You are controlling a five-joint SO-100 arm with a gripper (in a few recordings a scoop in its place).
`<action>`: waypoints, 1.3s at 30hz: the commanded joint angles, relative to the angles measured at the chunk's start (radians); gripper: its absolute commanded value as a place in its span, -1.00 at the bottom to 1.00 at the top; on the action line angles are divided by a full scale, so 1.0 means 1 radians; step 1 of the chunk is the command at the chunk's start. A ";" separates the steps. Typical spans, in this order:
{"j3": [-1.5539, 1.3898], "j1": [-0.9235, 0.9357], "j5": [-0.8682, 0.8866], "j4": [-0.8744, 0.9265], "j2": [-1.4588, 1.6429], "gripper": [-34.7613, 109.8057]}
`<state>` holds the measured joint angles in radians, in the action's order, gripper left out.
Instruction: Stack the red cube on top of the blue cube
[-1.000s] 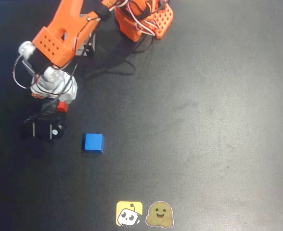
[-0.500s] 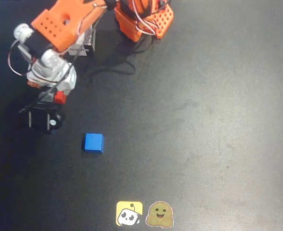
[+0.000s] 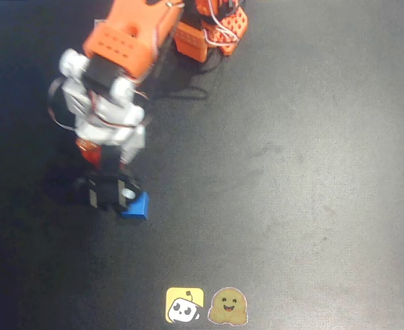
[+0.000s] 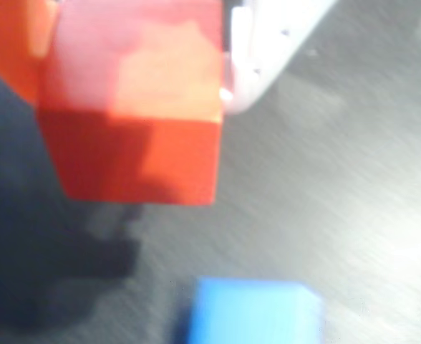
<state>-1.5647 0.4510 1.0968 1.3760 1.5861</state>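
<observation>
Carrying the red cube clamped in my gripper, I hang just above and beside the blue cube on the black table. Next I should centre over it, lower squarely, then let go.

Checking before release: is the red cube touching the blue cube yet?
Apart. The wrist view shows bare dark table between the red cube, held in the gripper, and the blue cube below.

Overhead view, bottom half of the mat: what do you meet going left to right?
Pincer → blue cube → yellow sticker → brown smiley sticker.
</observation>
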 commanded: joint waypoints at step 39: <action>0.014 -0.129 0.080 -0.241 -0.130 -0.52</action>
<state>-1.5647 0.3313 1.1735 1.1536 1.4481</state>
